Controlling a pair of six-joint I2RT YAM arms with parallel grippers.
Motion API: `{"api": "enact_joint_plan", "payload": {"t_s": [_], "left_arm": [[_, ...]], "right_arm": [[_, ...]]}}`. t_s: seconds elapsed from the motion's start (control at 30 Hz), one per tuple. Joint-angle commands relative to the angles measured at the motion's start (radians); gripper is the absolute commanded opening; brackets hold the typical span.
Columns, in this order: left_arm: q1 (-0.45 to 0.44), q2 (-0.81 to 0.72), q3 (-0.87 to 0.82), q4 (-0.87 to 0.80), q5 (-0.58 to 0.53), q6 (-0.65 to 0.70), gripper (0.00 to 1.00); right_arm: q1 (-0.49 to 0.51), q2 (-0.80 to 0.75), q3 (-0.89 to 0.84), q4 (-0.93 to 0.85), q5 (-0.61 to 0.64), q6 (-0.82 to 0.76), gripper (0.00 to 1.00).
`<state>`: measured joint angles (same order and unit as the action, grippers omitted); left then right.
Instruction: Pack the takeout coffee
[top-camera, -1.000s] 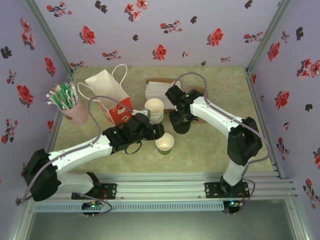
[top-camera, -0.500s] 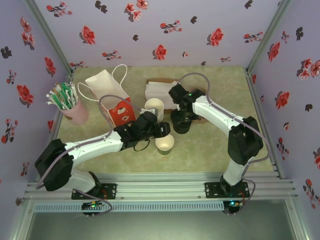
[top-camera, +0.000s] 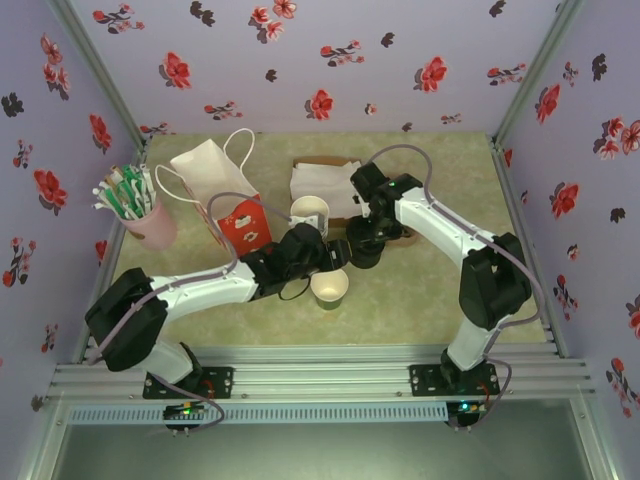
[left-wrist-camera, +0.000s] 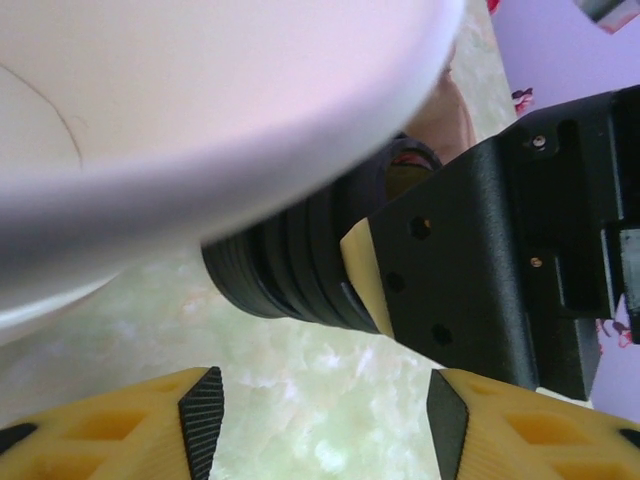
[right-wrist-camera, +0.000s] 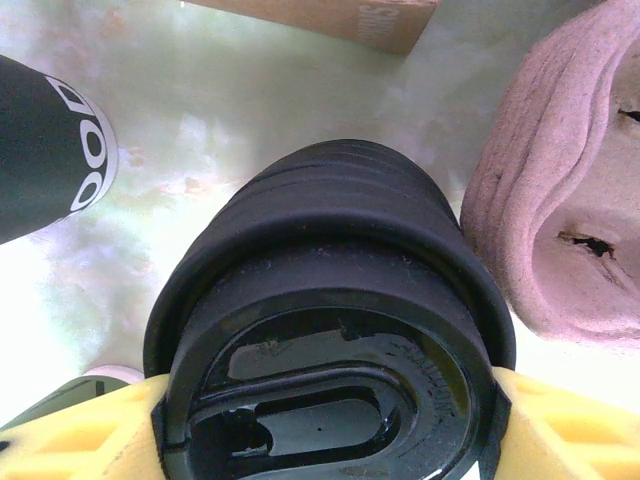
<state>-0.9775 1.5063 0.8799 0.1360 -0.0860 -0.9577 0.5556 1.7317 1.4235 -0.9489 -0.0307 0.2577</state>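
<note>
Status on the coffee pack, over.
Left hand open, empty. Right hand straddling black lid stack, grip unclear. Takeout cup upright, unlidded. Hands crowded together at the lids.

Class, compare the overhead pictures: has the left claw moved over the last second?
Yes. The left claw has shifted rightward, away from the red-and-white bag and closer to the stack of black lids; the single cup stayed put.

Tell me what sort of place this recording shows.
Likely a mock takeout-coffee counter inside a floral-walled test booth: an open paper cup, a stack of black lids, a handled paper bag.
</note>
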Motion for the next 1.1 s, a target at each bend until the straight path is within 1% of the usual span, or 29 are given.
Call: {"api": "enact_joint_plan", "payload": {"t_s": [0.0,0.27,0.47,0.53,0.6,0.77,0.93,1.07], "left_arm": [[-0.007,0.026,-0.034,0.045,-0.012,-0.031,0.55],[-0.018,0.049,-0.053,0.073,-0.014,-0.05,0.53],[-0.032,0.046,-0.056,0.059,-0.024,-0.047,0.47],[-0.032,0.038,-0.06,0.051,-0.03,-0.046,0.47],[-0.032,0.021,-0.058,0.023,-0.039,-0.034,0.5],[-0.033,-0.046,-0.052,-0.051,-0.056,-0.005,0.53],[-0.054,-0.107,-0.043,-0.126,-0.082,0.018,0.53],[-0.069,-0.106,-0.028,-0.154,-0.087,0.03,0.53]], "right_arm": [[-0.01,-0.039,0.011,-0.033,-0.031,-0.011,0.67],[-0.021,-0.058,0.022,-0.054,-0.038,-0.014,0.67],[-0.025,-0.064,0.022,-0.058,-0.037,-0.015,0.67],[-0.025,-0.064,0.022,-0.057,-0.037,-0.014,0.67],[-0.025,-0.064,0.021,-0.057,-0.038,-0.014,0.67],[-0.026,-0.063,0.018,-0.057,-0.038,-0.015,0.67],[-0.026,-0.063,0.02,-0.057,-0.041,-0.011,0.67],[-0.027,-0.066,0.02,-0.056,-0.052,-0.009,0.67]]}}
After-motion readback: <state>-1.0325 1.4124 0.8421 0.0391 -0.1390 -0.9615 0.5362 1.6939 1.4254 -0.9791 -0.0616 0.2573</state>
